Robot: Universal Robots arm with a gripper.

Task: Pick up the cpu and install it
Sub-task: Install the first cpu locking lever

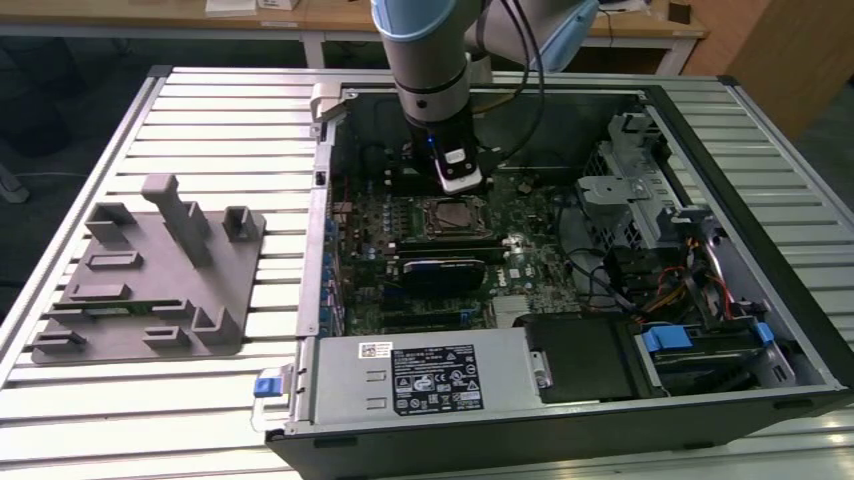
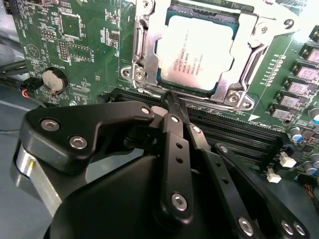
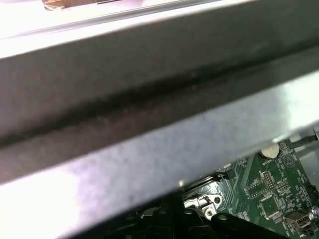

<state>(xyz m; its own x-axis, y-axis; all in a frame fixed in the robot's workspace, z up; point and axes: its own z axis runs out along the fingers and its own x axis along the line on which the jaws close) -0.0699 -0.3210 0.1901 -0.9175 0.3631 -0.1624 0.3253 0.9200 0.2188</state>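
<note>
Fingers (image 2: 172,107) of the black linkage gripper (image 2: 174,115) are closed together to a single point with nothing between them, as seen in the second wrist view; their tips hang just above the lower edge of the socket frame, near a silver latch corner. Directly past the tips lies the cpu (image 2: 195,55), a small flat square chip with a shiny silver-grey metal top, seated flat inside the silver metal socket frame (image 2: 141,50) on the green motherboard (image 2: 79,45). The chip is not touched by the gripper. A round silver coin-cell battery (image 2: 52,81) sits on the board well to one side of the socket, and a row of black memory slots (image 2: 239,137) runs between the socket and the gripper body. In the exterior view, the grey-and-blue robot arm (image 1: 424,50) reaches straight down into the open black computer case (image 1: 561,400), with the gripper (image 1: 458,185) held just above the cpu (image 1: 450,213) in its socket near the middle of the board. A grey plastic fixture block (image 1: 147,280) with upright posts rests on the ribbed metal desk (image 1: 227,100) towards the exterior view's left, well apart from the case. A grey metal power supply box (image 1: 414,378) with a white label occupies the near corner of the case.
</note>
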